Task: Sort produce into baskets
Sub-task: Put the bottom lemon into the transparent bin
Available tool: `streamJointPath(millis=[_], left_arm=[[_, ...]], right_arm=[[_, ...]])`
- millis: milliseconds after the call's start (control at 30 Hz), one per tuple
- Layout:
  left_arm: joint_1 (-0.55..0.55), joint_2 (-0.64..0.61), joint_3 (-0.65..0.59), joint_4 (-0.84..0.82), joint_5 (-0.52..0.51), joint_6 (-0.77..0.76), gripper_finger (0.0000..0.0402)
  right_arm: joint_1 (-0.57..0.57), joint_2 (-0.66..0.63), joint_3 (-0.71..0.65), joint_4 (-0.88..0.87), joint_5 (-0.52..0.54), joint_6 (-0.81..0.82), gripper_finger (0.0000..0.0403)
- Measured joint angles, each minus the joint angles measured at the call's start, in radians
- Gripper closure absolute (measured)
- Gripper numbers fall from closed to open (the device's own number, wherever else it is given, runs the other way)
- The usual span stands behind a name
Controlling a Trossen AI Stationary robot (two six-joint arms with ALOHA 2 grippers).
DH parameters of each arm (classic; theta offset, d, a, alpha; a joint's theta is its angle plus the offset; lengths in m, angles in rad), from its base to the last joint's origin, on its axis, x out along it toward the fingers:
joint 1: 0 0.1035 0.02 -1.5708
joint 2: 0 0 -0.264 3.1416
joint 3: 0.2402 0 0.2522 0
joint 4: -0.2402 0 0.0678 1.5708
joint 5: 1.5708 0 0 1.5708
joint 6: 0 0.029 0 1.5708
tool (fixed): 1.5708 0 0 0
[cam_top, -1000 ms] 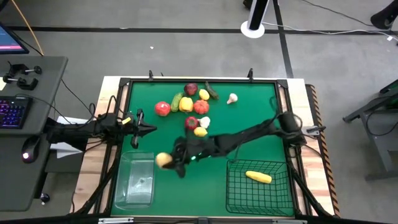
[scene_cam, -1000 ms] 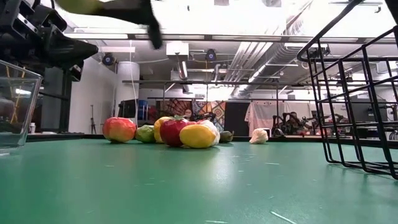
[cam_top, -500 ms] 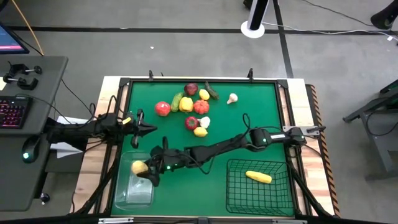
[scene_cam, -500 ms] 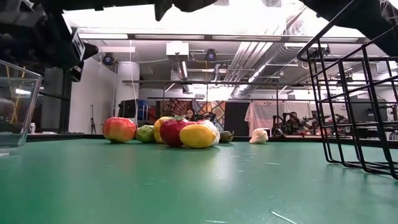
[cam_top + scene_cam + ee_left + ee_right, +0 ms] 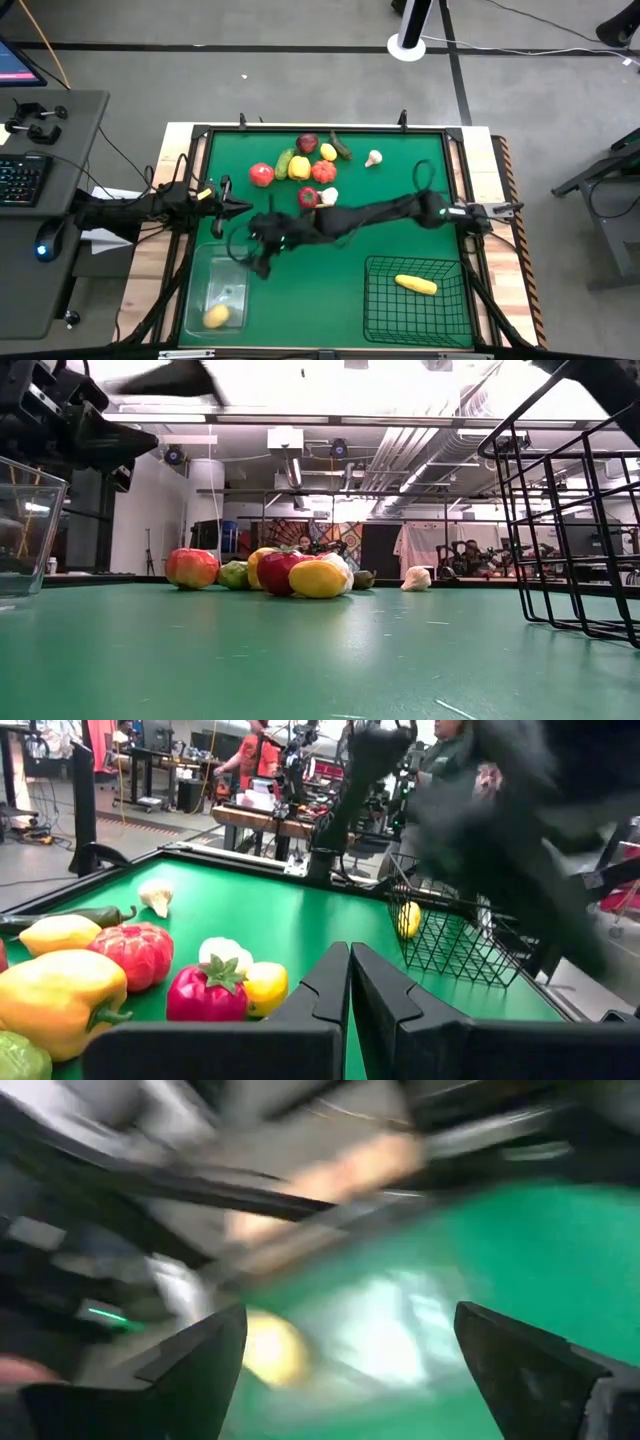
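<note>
The produce (image 5: 300, 168) lies in a cluster on the green mat near the far edge: red, yellow, green and white pieces, with a garlic (image 5: 373, 157) set apart. It also shows in the low view (image 5: 290, 573) and the left wrist view (image 5: 205, 992). A yellow fruit (image 5: 217, 316) lies in the clear bin (image 5: 200, 262) at the near left. A long yellow piece (image 5: 415, 285) lies in the black wire basket (image 5: 385, 310) at the near right. My right gripper (image 5: 258, 250) is open and empty, just beyond the bin's far right corner. My left gripper (image 5: 225, 206) is shut and empty, beyond the bin.
A black frame (image 5: 320, 128) runs round the mat. My right arm (image 5: 380, 212) stretches across the mat from the right, just on the near side of the produce cluster. Bare mat (image 5: 310, 300) lies between the bin and the basket. People and benches show beyond the table.
My right gripper carried the yellow fruit toward the table's left edge over the clear bin, opened and let it go. The fruit has dropped into the bin's near end. The gripper has since drawn back toward the far right, empty.
</note>
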Motion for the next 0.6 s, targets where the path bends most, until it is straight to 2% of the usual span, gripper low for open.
streamJointPath(millis=[67,167,233,300,367,467,600], left_arm=[[0.0,0.0,0.0,0.001,0.0,0.0,0.0401],[0.0,0.0,0.0,0.0,0.0,0.0,0.0401],[0.0,0.0,0.0,0.0,0.0,0.0,0.0401],[0.0,0.0,0.0,0.0,0.0,0.001,0.0401],[0.0,0.0,0.0,0.001,0.0,0.001,0.0401],[0.0,0.0,0.0,0.037,0.002,-0.032,0.0401],[-0.002,0.0,0.0,0.153,0.011,-0.262,0.0401]], right_arm=[[-0.002,-0.071,0.0,-0.23,0.113,-0.079,0.0054],[0.004,-0.158,0.0,-0.566,0.275,-0.11,0.0053],[0.008,-0.199,-0.014,-0.752,0.32,-0.068,0.0053],[0.014,-0.247,-0.068,-0.869,0.33,-0.013,0.0053],[0.031,-0.325,-0.173,-0.885,0.335,0.057,0.0053],[0.073,-0.482,-0.408,-0.83,0.329,0.188,0.0053],[0.111,-0.709,-0.767,-0.663,0.328,0.415,0.0053]])
